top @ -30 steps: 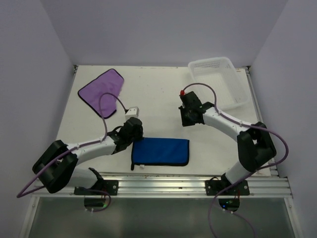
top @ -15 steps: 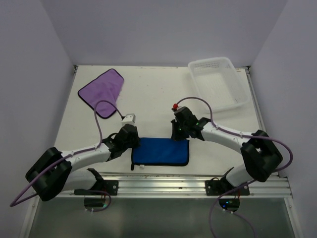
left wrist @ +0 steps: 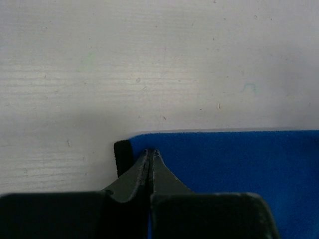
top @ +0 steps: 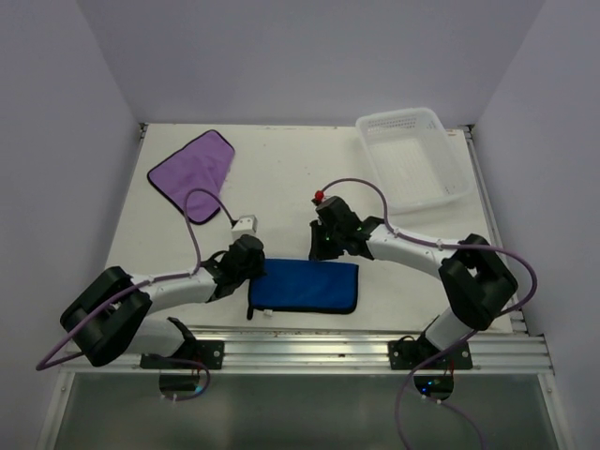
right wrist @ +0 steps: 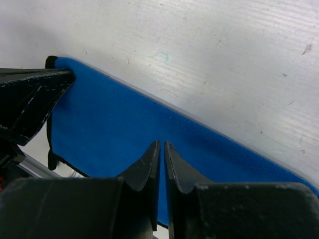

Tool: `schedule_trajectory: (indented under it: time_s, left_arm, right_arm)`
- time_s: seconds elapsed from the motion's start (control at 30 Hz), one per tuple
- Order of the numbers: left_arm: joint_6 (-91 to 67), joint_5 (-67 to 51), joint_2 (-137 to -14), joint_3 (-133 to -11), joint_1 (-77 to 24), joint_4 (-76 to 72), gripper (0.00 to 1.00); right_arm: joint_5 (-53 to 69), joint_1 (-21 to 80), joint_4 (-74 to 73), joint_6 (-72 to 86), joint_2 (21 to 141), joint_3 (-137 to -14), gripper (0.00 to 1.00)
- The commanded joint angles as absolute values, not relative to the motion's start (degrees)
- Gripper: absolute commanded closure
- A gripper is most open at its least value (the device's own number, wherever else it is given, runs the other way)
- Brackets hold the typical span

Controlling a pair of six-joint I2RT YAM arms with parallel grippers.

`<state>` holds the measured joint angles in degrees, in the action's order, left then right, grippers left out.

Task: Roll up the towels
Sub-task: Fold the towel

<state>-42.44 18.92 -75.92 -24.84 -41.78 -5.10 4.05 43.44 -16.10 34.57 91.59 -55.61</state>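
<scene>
The blue towel (top: 305, 287) lies folded into a long flat strip near the table's front edge. My left gripper (top: 253, 269) is shut, its tips (left wrist: 151, 151) resting on the towel's (left wrist: 239, 164) far left corner beside the black hem. Whether they pinch cloth cannot be seen. My right gripper (top: 322, 251) hovers low at the towel's far edge. Its jaws (right wrist: 162, 143) stand a narrow slit apart over the blue cloth (right wrist: 109, 124), with nothing between them. The purple towel (top: 192, 172) lies spread flat at the back left, away from both grippers.
A white perforated basket (top: 397, 117) stands at the back right corner. A metal rail (top: 309, 349) runs along the table's front edge just in front of the blue towel. Walls close in the left, right and back sides.
My right arm swung left from beside the basket down to the blue towel's far edge. My left gripper slid onto the towel's left corner and shut.
</scene>
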Motion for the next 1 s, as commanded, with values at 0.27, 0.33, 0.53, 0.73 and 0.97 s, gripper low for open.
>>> schedule_trajectory:
  time_s: [0.27,0.33,0.53,0.73,0.97]
  left_arm:
    - [-44.3,21.8,-77.6,-24.26,-41.57,-4.66,1.0]
    - [-44.38,21.8,-77.96,-24.35,-41.48,-4.4,1.0]
    - [-44.56,22.15,-78.93,-24.35,-41.48,-4.04,1.0]
    - [-45.09,22.06,-79.19,-24.08,-41.4,-3.96,1.0]
    - [-45.26,21.62,-79.28,-24.34,-41.31,-3.6,1.0]
  right_arm:
    - [4.84,44.56,-10.2,39.64,86.66,-45.28,0.72]
    - [4.4,44.56,-10.28,39.64,85.79,-43.86,0.7]
    - [1.59,44.56,-12.65,39.55,81.4,-39.03,0.66]
    - [-1.57,44.39,-16.69,39.29,75.41,-35.95,0.38]
    - [-3.33,44.3,-20.99,38.67,72.17,-37.61,0.4]
